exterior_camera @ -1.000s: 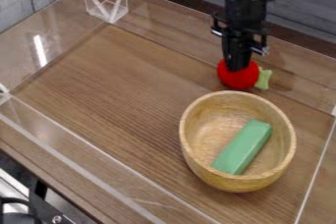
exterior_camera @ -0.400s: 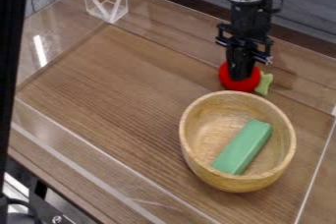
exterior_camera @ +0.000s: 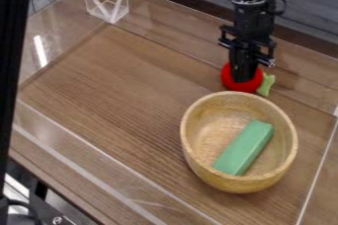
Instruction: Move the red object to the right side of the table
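Note:
The red object [exterior_camera: 239, 78], a small matte red toy fruit with a pale green stub [exterior_camera: 266, 83] on its right, rests on the brown wood-grain table [exterior_camera: 119, 86] at the far right, just behind the bowl. My black gripper [exterior_camera: 246, 68] comes straight down onto it, with its fingers shut on the fruit's top. The fingertips show in front of the red surface.
A round light wooden bowl [exterior_camera: 199, 120] stands in front of the fruit and holds a green rectangular block [exterior_camera: 246, 147]. Low clear acrylic walls [exterior_camera: 40, 46] edge the table. A clear folded stand [exterior_camera: 106, 5] sits at the back left.
The gripper and the red object have shifted together slightly to the right and toward the front. The view's left edge now shows a dark strip.

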Action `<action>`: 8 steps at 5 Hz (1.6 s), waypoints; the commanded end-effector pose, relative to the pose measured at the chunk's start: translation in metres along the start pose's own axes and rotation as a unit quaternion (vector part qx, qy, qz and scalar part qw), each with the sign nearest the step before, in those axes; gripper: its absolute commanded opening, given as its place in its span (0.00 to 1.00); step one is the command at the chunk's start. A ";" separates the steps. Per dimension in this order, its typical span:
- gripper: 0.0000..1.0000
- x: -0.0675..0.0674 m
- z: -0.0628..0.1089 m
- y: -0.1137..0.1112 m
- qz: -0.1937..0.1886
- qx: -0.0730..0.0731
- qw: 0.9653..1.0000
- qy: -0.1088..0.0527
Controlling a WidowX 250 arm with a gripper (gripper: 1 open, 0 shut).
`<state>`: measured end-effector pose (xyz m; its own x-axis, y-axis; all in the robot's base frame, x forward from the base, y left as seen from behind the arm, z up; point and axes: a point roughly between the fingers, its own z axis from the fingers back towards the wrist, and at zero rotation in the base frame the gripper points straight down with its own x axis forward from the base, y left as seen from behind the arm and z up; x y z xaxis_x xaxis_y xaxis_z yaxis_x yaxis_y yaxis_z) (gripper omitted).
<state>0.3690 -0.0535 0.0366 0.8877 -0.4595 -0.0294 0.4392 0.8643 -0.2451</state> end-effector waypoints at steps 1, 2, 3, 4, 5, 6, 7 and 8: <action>0.00 0.006 0.001 -0.006 -0.016 0.011 1.000 -0.014; 0.00 0.007 -0.005 -0.007 -0.018 0.011 1.000 -0.012; 0.00 0.007 -0.010 -0.007 -0.019 0.011 1.000 -0.011; 0.00 0.007 -0.014 -0.008 -0.020 0.011 1.000 -0.010; 0.00 0.007 -0.017 -0.008 -0.018 0.011 1.000 -0.010; 0.00 0.008 -0.019 -0.008 -0.016 0.011 1.000 -0.010; 0.00 0.008 -0.021 -0.008 -0.013 0.011 1.000 -0.010; 0.00 0.008 -0.023 -0.007 -0.011 0.011 1.000 -0.010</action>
<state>0.3674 -0.0582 0.0237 0.8899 -0.4556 -0.0209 0.4383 0.8670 -0.2369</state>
